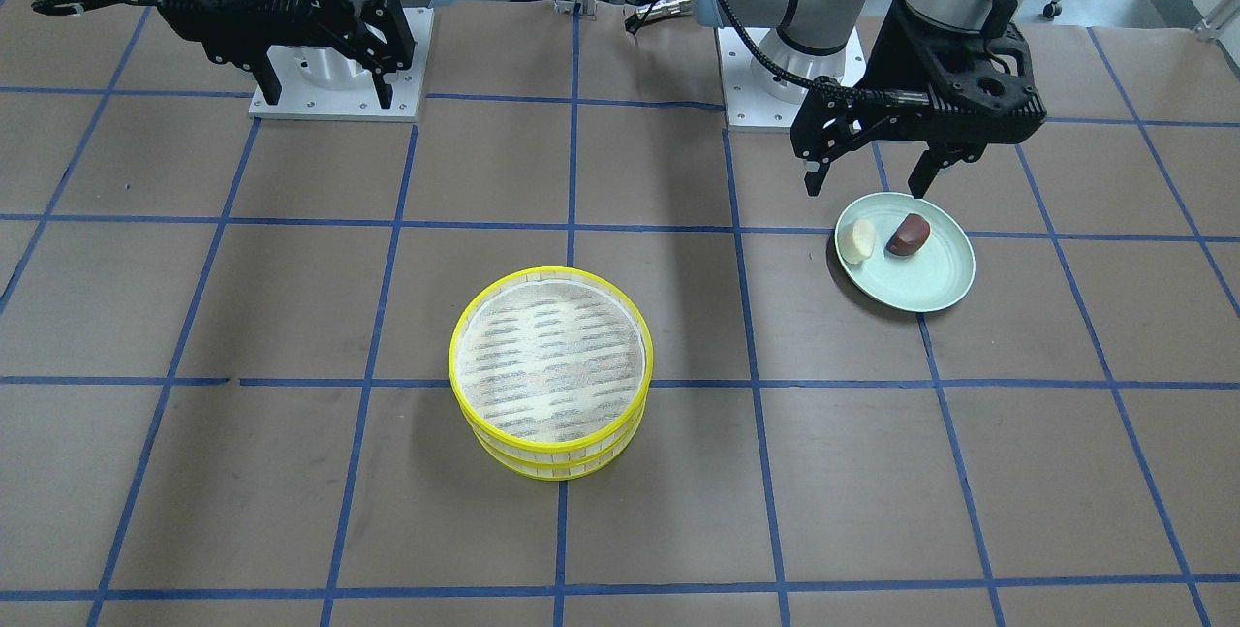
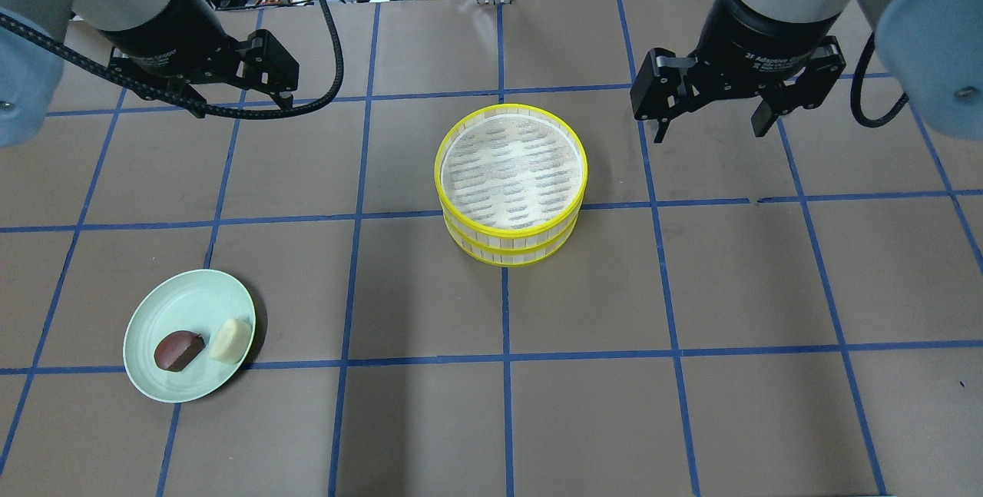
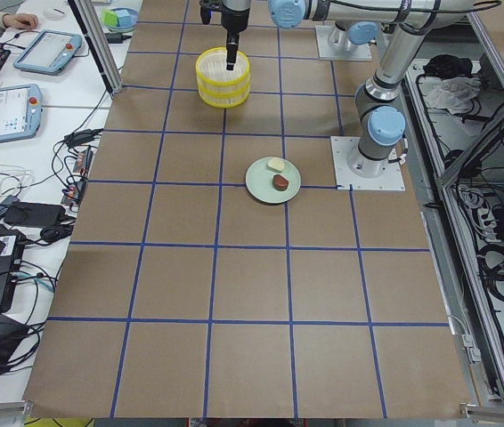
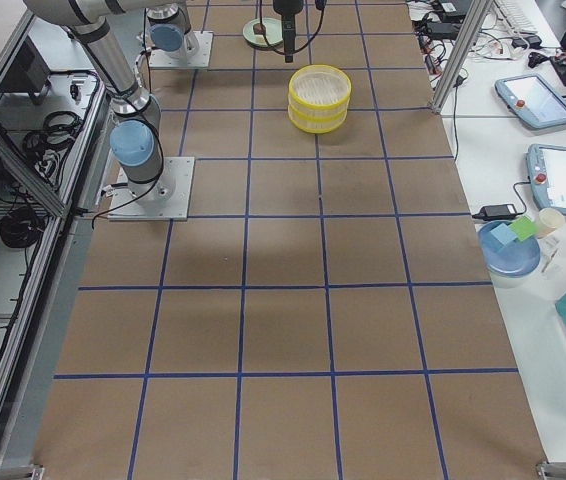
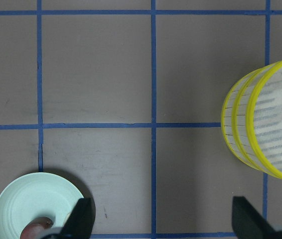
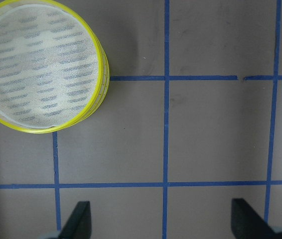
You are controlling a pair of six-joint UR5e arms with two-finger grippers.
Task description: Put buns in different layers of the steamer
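Note:
Two steamer layers are stacked mid-table; the top tray (image 1: 557, 449) sits on the lower tray (image 1: 557, 473) and its woven base is bare. They also show in the overhead view (image 2: 507, 234). The cream bun (image 1: 856, 240) and the reddish-brown bun (image 1: 909, 234) lie side by side on a light green plate (image 1: 920, 290). My left gripper (image 1: 867, 187) is open and empty, hovering high over the table between the plate and the steamer. In the left wrist view (image 5: 163, 221) the plate (image 5: 26, 199) is at the lower left. My right gripper (image 1: 329, 92) is open and empty, held high near its base.
Brown table with a blue tape grid. The arms' white base plates (image 1: 339, 94) (image 1: 765, 94) stand at the robot side. The right wrist view shows the steamer (image 6: 98, 55) at its upper left. Tablets and cables lie on the operators' side bench (image 3: 20, 98).

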